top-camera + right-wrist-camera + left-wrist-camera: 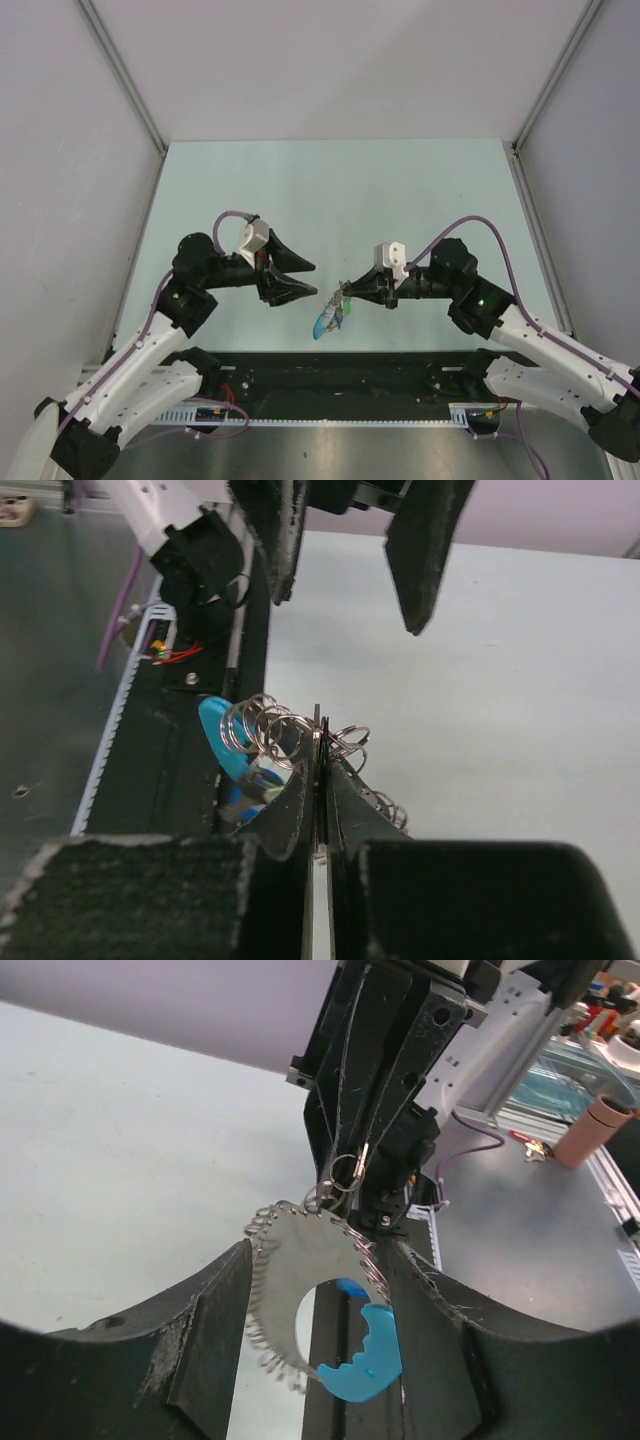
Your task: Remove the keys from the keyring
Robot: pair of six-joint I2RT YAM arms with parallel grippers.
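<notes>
**Keys hang from right fingers, left fingers spread wide**

The keys (330, 315) hang in a small bunch from the tips of the right fingers (352, 290). They are mid-scene, over the near part of the tabletop (330, 190). The right fingers are pressed tight together & pinch the keyring (345, 1169), a tiny thin wire loop at the top of the bunch. Under it hangs a flat silver piece (300, 1260) w/ a round hole & lots of little wire loops along its edge. A bright blue plastic piece (365, 1362) is at the bottom. So the bunch's long way runs from the ring down to the blue end. Seen from above, the blue end points toward the arm bases & a bit left.

The left fingers (290, 288) are spread wide w/ nothing in them. Their tips sit just left of the bunch. In the left wrist view there is 1 finger on each side of the silver piece, very near it; can't tell if they touch. In the right wrist view the shut fingers hide the middle of the bunch.

The tabletop is pale blue-green, flat & plain. Plain grey-white walls (330, 60) stand on 3 sides, w/ metal posts (125, 75) at the far corners. A black rail (340, 375) w/ wires runs along the near edge. A purple cable (470, 222) loops over each arm. A pink tube (600, 1125) sits off past the tabletop edge.
</notes>
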